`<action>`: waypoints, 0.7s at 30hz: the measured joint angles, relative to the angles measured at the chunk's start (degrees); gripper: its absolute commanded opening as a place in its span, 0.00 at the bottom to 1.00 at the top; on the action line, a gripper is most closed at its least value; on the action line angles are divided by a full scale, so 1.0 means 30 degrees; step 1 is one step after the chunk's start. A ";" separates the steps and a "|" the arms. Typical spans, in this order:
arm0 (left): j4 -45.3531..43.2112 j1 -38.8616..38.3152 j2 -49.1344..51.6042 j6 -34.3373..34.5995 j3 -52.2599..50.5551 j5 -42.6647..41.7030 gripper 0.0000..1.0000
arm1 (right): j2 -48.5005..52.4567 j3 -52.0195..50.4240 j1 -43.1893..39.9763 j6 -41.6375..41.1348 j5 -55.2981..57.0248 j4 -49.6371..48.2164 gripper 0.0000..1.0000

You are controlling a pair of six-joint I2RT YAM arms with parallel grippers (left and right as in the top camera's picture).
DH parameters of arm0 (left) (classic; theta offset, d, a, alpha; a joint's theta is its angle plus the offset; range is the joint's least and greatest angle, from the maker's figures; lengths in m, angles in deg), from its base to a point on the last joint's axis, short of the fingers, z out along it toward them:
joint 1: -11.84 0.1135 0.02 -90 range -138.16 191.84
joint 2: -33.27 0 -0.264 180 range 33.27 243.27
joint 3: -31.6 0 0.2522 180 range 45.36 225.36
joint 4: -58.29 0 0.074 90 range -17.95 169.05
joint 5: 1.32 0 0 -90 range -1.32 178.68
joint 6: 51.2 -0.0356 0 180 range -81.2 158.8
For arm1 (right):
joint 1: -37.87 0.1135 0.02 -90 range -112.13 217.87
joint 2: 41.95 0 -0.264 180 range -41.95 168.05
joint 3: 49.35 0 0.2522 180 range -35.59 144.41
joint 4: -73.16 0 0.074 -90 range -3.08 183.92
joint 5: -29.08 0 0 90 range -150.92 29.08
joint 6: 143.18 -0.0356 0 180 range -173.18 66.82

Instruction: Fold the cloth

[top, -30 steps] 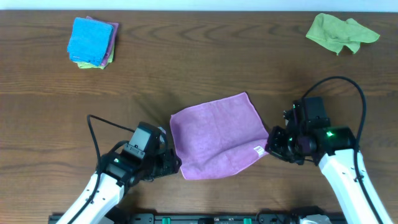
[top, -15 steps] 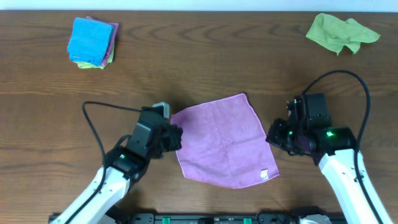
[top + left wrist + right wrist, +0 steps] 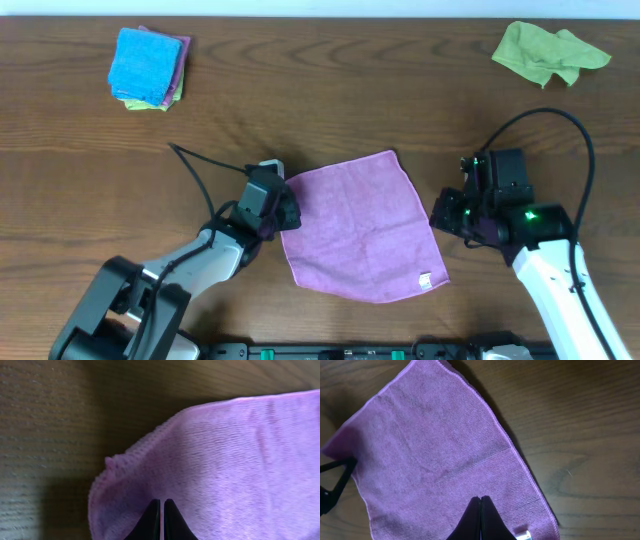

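The purple cloth (image 3: 355, 225) lies spread in one layer in the middle of the bench (image 3: 330, 90), turned slightly askew, its white tag (image 3: 425, 281) at the near right corner. No fold is in it yet, so I judge the cloth is still being straightened.

My left claw (image 3: 285, 212) sits at the cloth's left corner. In its wrist view the tips are pressed together on the fabric, and the edge beside them is rumpled and peaked. I read that as a pinch on the corner, held so the cloth can be pulled straight.

My right claw (image 3: 445, 215) is closed with nothing in it, just beside the right edge. The cloth under it looks flat and undisturbed. I take it to be parked there, ready either to pin that side or to take the near corner.

The stack of folded cloths (image 3: 148, 67) and the crumpled green cloth (image 3: 548, 52) sit at the far corners, well apart from the work
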 measured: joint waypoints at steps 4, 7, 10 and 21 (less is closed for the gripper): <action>0.0015 0.0000 0.0423 -0.0663 0.0408 0.0627 0.06 | 0.0000 0.0000 0.0000 0.0066 0.0000 0.0036 0.02; 0.0007 0.0000 0.0743 -0.0954 0.0561 0.1180 0.05 | 0.0000 0.0000 0.0000 0.0066 0.0015 0.0066 0.01; -0.0015 0.0000 0.1035 -0.1326 0.0699 0.1515 0.05 | 0.0000 0.0000 0.0000 0.0066 0.0015 0.0095 0.02; -0.0175 0.0357 0.4240 -0.3657 0.4124 0.2069 0.06 | 0.0000 0.0000 0.0000 0.0131 0.0073 0.0612 0.01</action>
